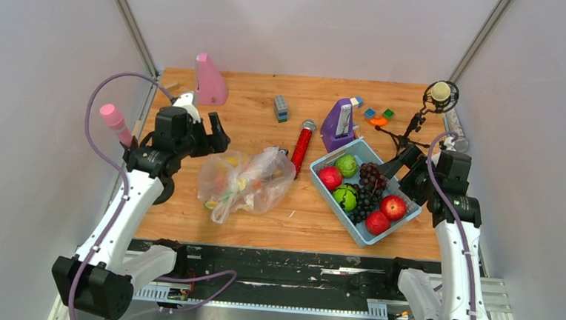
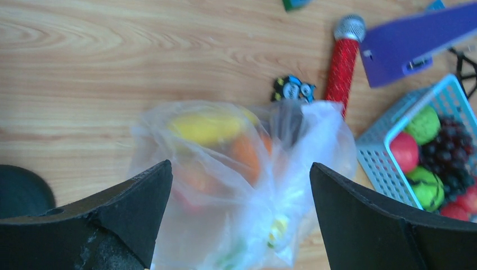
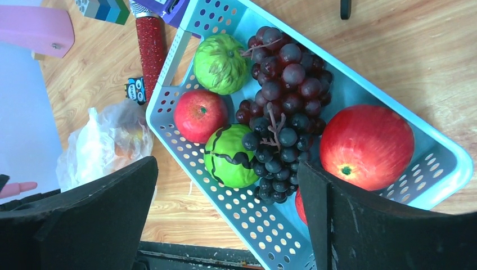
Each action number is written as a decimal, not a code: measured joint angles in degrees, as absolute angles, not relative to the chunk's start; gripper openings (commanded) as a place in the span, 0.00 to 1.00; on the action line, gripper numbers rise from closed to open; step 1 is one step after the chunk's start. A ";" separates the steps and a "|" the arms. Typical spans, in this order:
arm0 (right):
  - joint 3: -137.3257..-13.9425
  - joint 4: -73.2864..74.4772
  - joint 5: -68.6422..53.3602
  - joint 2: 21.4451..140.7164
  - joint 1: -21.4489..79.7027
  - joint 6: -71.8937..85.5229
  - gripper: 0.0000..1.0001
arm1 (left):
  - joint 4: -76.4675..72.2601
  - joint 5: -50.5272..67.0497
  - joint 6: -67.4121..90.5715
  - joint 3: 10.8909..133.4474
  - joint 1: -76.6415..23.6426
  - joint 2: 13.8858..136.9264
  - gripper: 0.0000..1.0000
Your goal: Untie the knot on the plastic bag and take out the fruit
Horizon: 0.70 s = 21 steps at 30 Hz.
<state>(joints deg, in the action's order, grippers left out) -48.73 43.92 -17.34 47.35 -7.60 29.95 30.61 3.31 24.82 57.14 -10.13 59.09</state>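
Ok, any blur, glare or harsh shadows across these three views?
Left wrist: the plastic bag is soft and blurred, while the tabletop behind reads sharper. Right wrist: crisp on the grapes and blue tray. Top external: even light, no glare, only faint shadows.

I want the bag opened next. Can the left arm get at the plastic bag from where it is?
Probably yes. The left hand hangs open over the plastic bag, with nothing between them; the red microphone lies off to the side.
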 measured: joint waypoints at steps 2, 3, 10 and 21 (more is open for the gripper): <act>-48.69 44.12 -17.74 47.22 -7.53 30.26 0.96 | 31.94 3.29 25.74 56.90 -13.54 58.28 1.00; -48.69 44.12 -18.00 46.94 -7.40 30.41 0.96 | 32.27 3.22 26.15 56.60 -15.33 57.91 1.00; -48.69 44.49 -19.14 44.05 -5.52 31.83 0.94 | 33.17 -1.41 28.95 52.45 -23.64 58.92 1.00; -48.60 47.13 -19.62 40.97 -4.93 32.49 0.94 | 33.45 -12.19 29.58 52.12 -30.41 66.96 0.86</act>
